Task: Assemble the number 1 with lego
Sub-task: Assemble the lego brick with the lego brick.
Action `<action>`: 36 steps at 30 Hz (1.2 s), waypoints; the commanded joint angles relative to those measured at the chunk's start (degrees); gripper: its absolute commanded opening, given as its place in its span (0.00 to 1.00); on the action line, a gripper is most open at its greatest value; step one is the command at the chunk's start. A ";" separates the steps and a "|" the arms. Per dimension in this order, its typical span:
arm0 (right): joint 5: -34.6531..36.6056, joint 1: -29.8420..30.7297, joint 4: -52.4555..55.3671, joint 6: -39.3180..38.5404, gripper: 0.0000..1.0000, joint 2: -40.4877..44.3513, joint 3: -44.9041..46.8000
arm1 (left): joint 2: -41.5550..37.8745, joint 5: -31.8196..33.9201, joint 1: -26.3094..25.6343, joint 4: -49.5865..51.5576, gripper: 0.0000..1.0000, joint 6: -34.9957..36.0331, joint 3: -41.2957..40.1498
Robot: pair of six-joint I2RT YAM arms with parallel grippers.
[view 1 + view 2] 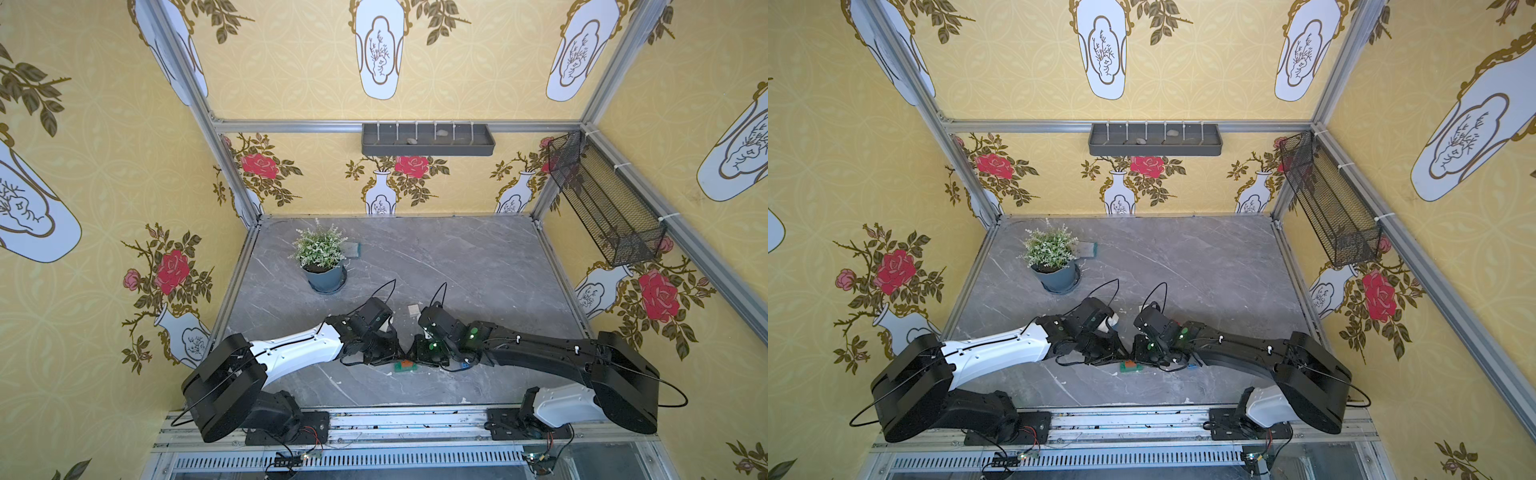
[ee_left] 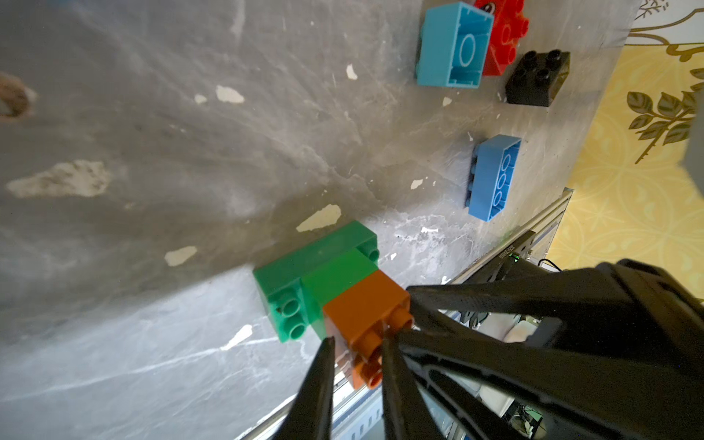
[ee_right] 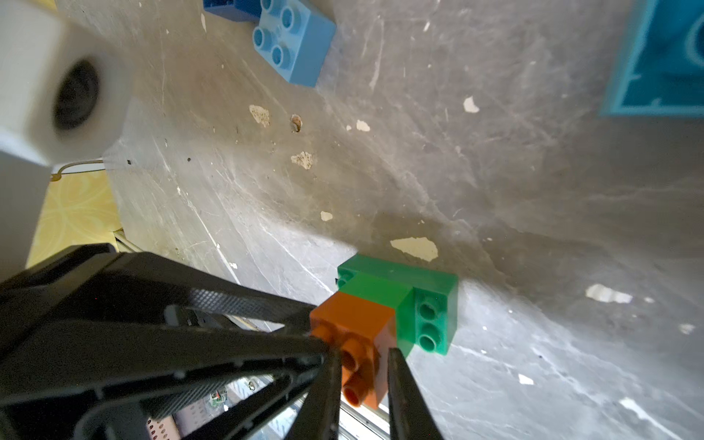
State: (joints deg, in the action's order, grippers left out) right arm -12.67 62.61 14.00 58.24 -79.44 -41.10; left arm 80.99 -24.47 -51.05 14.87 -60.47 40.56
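The table [image 2: 152, 152] looks worn smooth, so the stack could skate. My right gripper [image 3: 364, 350] is clamped on the orange brick [image 3: 354, 316], jaws narrow. My left gripper [image 2: 358, 343] brackets that same brick just as narrowly, but a sliver of gap shows and I cannot tell if it grips. The long green brick [image 2: 289, 274] lies flat just below both grippers, with the short green brick [image 2: 335, 282] between it and the orange one. Risk: opposed squeezes twist the orange brick off, or the jaws collide.
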 commanded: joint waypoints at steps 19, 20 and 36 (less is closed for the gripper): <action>0.91 1.99 5.91 0.08 0.15 -5.45 0.47 | 4.35 -0.01 -0.11 7.70 0.04 5.68 -0.47; 0.89 1.99 6.08 0.04 0.15 -5.55 0.52 | 4.28 -0.05 -0.10 7.80 0.03 5.88 -0.80; -0.25 1.99 7.70 -1.37 0.14 -7.23 0.07 | 6.56 -0.98 -0.54 6.50 0.00 7.11 -3.01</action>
State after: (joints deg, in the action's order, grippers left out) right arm -11.44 63.86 15.53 57.45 -82.65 -42.37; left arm 83.22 -28.64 -50.30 14.28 -54.81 39.35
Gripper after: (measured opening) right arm 0.171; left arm 0.155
